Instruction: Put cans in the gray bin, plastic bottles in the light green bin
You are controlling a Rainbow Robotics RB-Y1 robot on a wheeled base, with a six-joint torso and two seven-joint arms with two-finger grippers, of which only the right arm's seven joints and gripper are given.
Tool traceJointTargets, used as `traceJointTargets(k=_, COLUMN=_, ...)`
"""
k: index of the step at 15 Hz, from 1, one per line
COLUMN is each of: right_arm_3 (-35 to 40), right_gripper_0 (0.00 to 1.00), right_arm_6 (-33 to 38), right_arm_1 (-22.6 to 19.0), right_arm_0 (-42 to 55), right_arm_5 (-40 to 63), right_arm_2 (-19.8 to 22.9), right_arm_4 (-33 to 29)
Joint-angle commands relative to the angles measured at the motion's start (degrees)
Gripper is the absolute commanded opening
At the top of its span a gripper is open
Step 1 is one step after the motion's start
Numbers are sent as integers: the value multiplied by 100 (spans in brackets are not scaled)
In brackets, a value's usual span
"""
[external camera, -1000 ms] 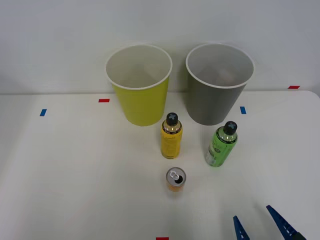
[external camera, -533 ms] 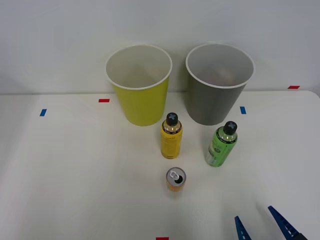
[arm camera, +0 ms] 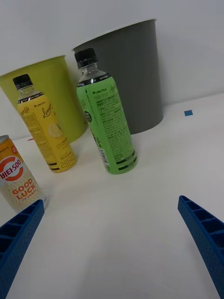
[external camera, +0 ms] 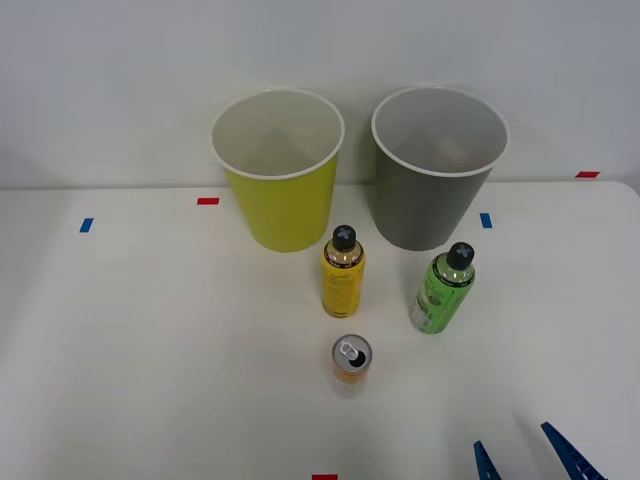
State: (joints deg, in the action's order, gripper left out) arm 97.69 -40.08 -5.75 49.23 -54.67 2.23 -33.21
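Legibly, orange can (arm camera: 16, 175) reads "GOOD LUCK".

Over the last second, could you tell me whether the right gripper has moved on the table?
Yes. In the front view the right gripper, open, has slipped down toward the near edge, away from the orange can, which has stayed put.

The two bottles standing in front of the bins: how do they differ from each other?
The yellow-labelled bottle has a yellow label and contents; the green-labelled bottle is bright green. The yellow-labelled bottle stands between the two bins, in front of the gap; the green-labelled bottle stands in front of the gray bin, nearer the robot's right. The orange can sits closer to the yellow-labelled bottle. Both are upright, slim, black-capped and untouched on the table.
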Motion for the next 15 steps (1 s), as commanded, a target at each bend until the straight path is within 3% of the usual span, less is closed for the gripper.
traceJointTargets(k=1, right_arm_3=4, right_gripper_0=100, right_arm_6=-78, right_arm_1=74, right_arm_0=60, right_arm_5=-132, right_arm_2=14, right_arm_4=7)
traceJointTargets(k=7, right_arm_3=4, right_gripper_0=100, right_arm_6=-1274, right_arm_1=223, right_arm_0=69, right_arm_5=-219, right_arm_2=260, right_arm_4=359)
traceJointTargets(k=15, right_arm_3=-5, right_gripper_0=100, right_arm_6=-1388, right_arm_1=408, right_arm_0=271, right_arm_5=-219, right_arm_2=401, right_arm_4=420)
